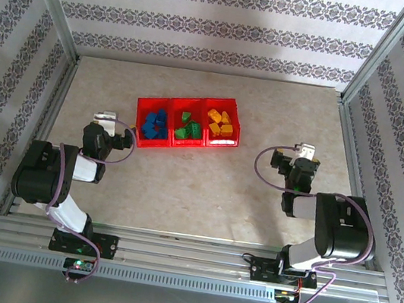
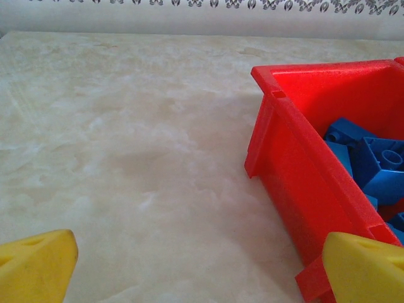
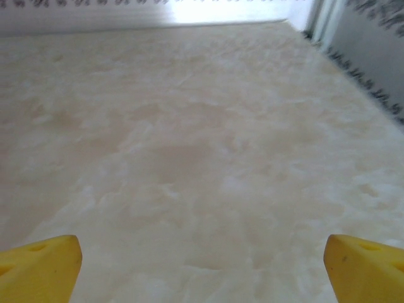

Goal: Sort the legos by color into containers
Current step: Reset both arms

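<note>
The red containers [image 1: 138, 111] form one tray at mid table. Blue legos [image 1: 154, 125] fill its left bin, green legos [image 1: 186, 127] the middle one, yellow-orange legos [image 1: 221, 123] the right one. My left gripper [image 1: 112, 128] stands open just left of the tray with nothing between its fingers. In the left wrist view the red bin wall [image 2: 297, 170] and blue legos [image 2: 372, 164] lie to the right of my left gripper [image 2: 199, 271]. My right gripper [image 1: 303, 154] is open and empty, well right of the tray; my right gripper [image 3: 202, 268] hovers over bare tabletop.
Patterned walls with metal posts [image 1: 51, 8] close in the table on three sides. A rail frame [image 1: 186, 253] runs along the near edge by the arm bases. Bare marbled tabletop [image 1: 202, 198] spreads between the arms and in front of the tray.
</note>
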